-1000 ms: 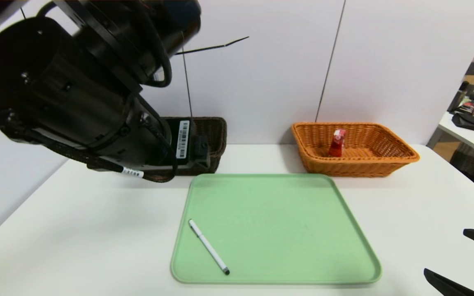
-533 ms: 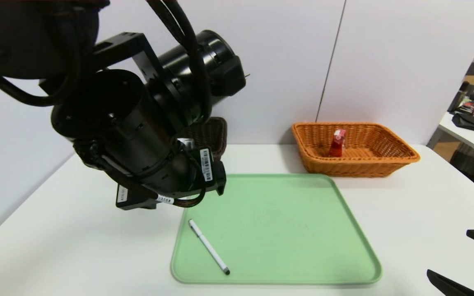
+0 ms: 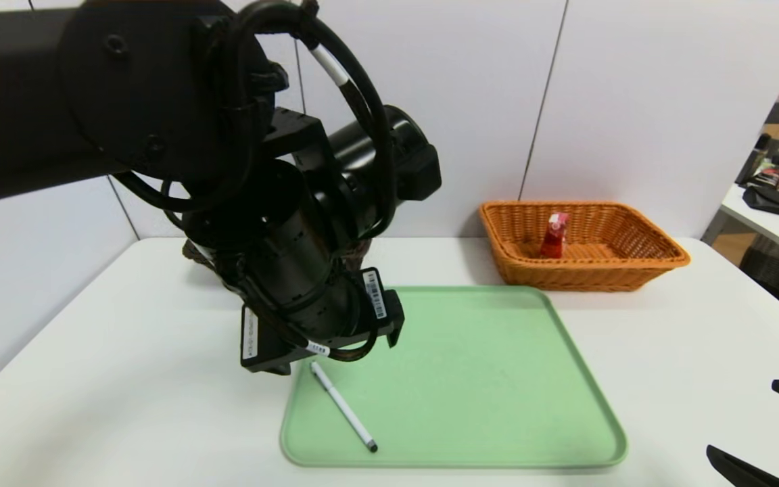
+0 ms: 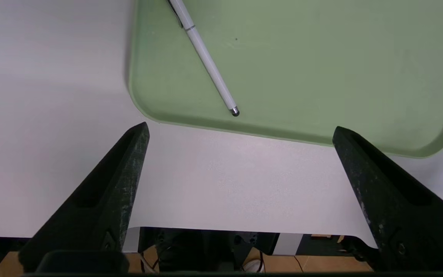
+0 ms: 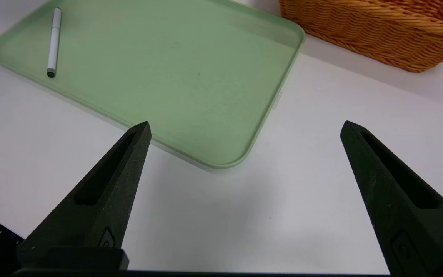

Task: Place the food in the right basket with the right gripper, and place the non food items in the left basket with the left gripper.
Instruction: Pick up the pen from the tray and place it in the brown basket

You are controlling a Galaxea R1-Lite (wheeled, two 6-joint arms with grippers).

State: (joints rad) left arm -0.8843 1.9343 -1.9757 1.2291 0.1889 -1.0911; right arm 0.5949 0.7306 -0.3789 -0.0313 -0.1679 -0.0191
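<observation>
White pen [image 3: 343, 406] lies slanted on the green tray's [image 3: 498, 379] left side, so the left tool [image 4: 240, 129], jaws wide and empty above it, should descend squarely across the barrel before closing; the right tool [image 5: 244, 127] waits open nearby.

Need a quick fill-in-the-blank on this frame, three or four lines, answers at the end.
1. The white pen lies on the green ____.
2. The red packet sits in the ____ wicker basket.
3. The left gripper has its jaws ____.
4. The right gripper holds ____.

Answers: tray; orange; open; nothing
</observation>
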